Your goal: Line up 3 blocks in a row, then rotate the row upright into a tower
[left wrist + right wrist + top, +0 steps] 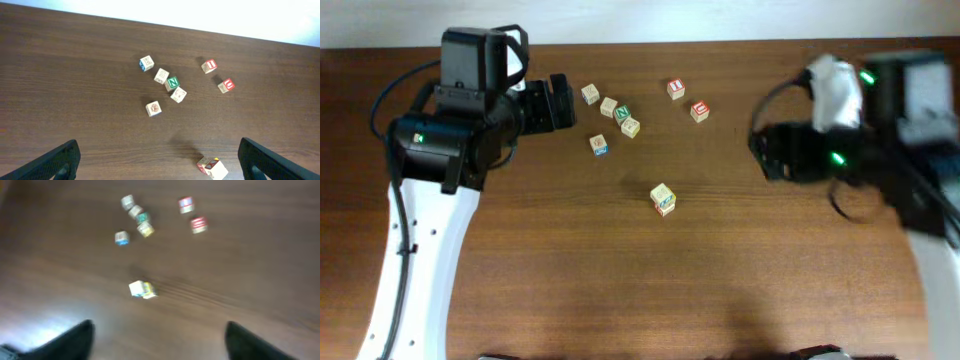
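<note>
Overhead: seven of the blocks (pixel 676 88) are sitting in the worktop's (pixel 620 290) far half, two more stacked toward its middle, your left gripper (pixel 561 102) hovering nearby. Left wrist: its jaws are gaping, empty. Right wrist: your right gripper (pixel 160 326) is gaping too.

Setup was just a dark brown wood-grain table (pixel 620 290) that filled nearly the whole overhead view. Along its far edge ran a pale, washed-out strip (pixel 670 18), wall or floor, couldn't tell. Lighting was bright, and a whitish glare (pixel 45 322) sat on the wood in the right wrist view.
</note>
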Tool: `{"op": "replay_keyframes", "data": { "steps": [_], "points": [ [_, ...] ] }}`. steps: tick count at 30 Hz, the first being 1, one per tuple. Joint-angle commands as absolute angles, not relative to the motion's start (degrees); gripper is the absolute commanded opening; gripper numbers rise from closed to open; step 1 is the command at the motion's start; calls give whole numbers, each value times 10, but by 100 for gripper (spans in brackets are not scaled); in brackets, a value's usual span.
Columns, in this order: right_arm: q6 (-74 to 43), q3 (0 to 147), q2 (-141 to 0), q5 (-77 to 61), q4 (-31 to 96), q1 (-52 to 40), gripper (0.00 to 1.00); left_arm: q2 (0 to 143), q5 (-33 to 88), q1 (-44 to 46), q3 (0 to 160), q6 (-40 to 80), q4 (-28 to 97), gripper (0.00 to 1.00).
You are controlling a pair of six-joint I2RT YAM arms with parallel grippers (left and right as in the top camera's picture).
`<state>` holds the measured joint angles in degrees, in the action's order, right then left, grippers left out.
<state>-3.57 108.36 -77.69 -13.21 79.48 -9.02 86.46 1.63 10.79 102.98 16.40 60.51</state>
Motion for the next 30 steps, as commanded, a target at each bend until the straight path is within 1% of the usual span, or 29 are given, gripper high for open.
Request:
{"op": "replay_keyframes", "data": {
  "steps": [1,6,10,12,17,19,21,23,25,28,30],
  "points": [
    [-34,1101,-693,-59,822,-88,98,857,-2,106,1030,155,608,99],
    [-34,1101,-600,-59,841,-89,98,858,-2,106,1030,155,608,99],
    [-34,1101,-564,-59,841,-89,98,858,-2,106,1030,155,608,99],
    [-34,1101,-557,-59,841,-89,98,858,-2,106,1030,155,608,99],
    [-32,1095,-561,-2,855,-89,98,858,-2,106,1030,155,608,99],
    [-30,1069,-559,23,839,-77,98,858,-2,106,1030,155,608,99],
    [-30,1028,-543,20,811,-63,98,858,-2,106,1030,155,608,99],
    [-30,957,-508,18,749,-54,98,858,-2,106,1030,155,608,99],
    [-16,826,-437,1,619,-39,98,858,-2,107,1030,155,608,99],
    [63,661,-350,-77,448,-23,98,858,-2,107,1030,155,608,99],
    [106,521,-272,-119,328,-18,98,858,-2,107,1030,155,610,99]
  ]
}}
